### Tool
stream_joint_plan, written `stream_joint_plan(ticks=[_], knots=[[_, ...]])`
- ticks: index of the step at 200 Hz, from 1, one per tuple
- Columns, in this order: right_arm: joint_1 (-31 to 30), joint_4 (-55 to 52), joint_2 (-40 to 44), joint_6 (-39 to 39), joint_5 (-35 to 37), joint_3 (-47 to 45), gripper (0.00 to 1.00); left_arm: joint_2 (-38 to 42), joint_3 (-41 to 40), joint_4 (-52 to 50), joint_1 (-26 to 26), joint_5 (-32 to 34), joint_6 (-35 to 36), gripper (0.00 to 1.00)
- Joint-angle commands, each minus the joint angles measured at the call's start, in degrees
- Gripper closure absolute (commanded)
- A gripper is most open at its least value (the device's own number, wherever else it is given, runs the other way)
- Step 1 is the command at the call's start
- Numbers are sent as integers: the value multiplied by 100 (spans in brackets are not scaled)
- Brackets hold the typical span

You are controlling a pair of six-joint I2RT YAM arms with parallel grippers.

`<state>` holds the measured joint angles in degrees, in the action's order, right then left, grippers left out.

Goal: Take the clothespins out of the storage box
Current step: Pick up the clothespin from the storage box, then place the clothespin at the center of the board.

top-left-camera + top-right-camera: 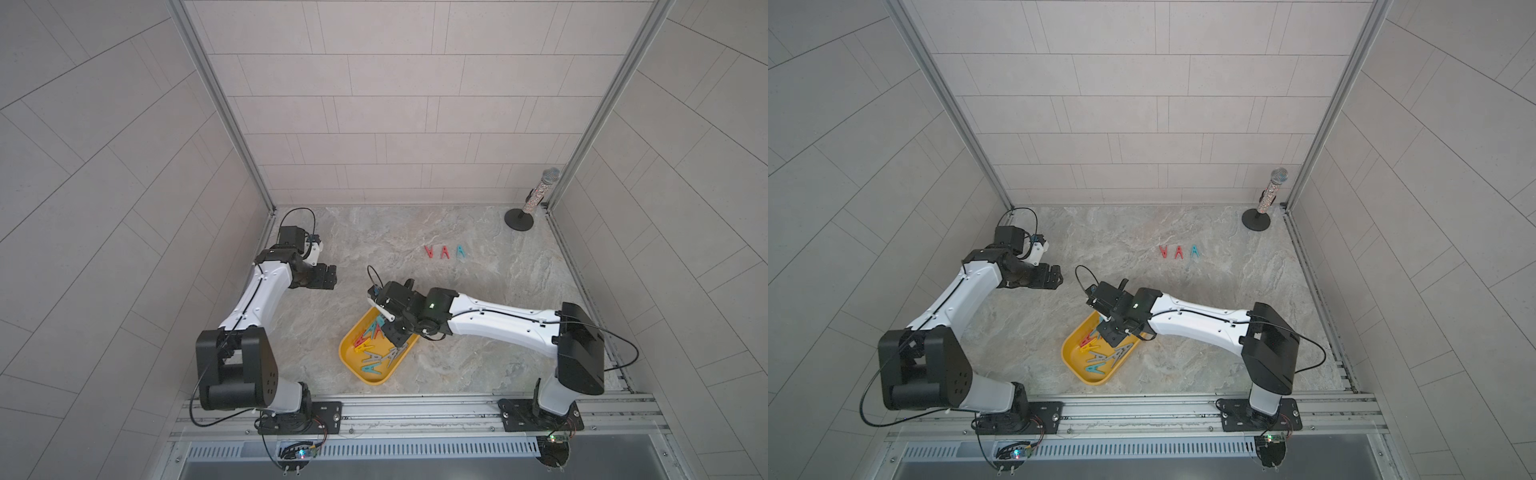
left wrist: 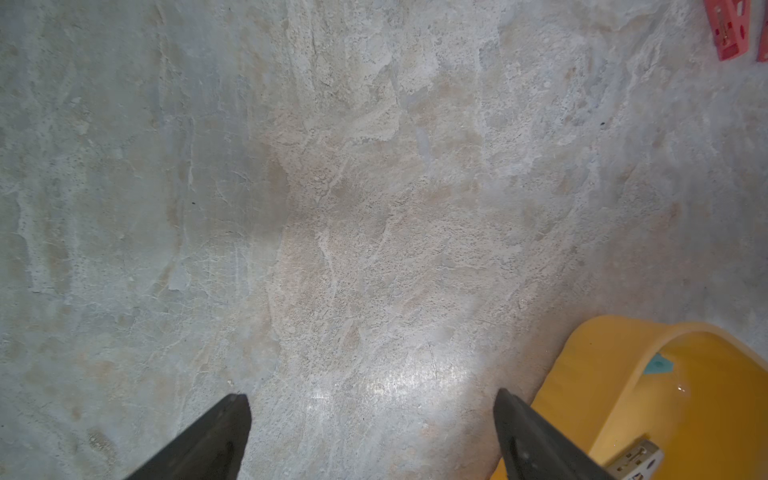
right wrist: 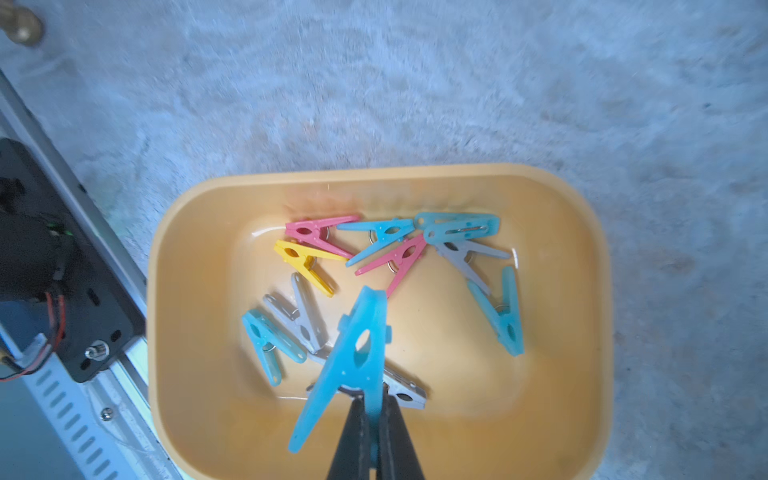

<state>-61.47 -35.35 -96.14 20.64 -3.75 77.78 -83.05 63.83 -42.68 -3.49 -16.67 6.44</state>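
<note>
The yellow storage box (image 1: 348, 353) lies near the table's front middle, also seen in the right wrist view (image 3: 195, 266). Several clothespins lie in it: pink (image 3: 316, 237), yellow (image 3: 303, 264), grey (image 3: 465, 253) and teal (image 3: 505, 320). My right gripper (image 3: 373, 405) hangs just above the box (image 1: 1068, 353), shut on one leg of a teal-blue clothespin (image 3: 353, 357) that is lifted off the pile. Two red clothespins (image 1: 429, 251) (image 1: 445, 252) and a teal one (image 1: 460, 251) lie in a row on the table behind. My left gripper (image 2: 372, 399) is open and empty, hovering over bare table left of the box.
A microphone on a round black stand (image 1: 536, 199) stands in the back right corner. Tiled walls enclose the table on three sides. The metal rail (image 1: 415, 409) with both arm bases runs along the front edge.
</note>
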Motion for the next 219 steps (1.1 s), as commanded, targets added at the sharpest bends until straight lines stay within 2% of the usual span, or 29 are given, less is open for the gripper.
stream_joint_plan(ticks=[1,64,131,182,219], knots=[[255,73,376,120,386,-188,100,26,15,7,-38,9,-15,1],[1988,73,955,352,145,-752,100,25,15,-8,-38,-95,2,1],[4223,-58,502,118,-477,-1000,100,65,15,-35,-38,-208,29,1],[5220,-421,-264,-71,-629,-361,100,59,16,-48,-38,-260,42,1],[5409,-629,-1027,-291,-331,418,100,61,15,-47,-38,-249,33,1]])
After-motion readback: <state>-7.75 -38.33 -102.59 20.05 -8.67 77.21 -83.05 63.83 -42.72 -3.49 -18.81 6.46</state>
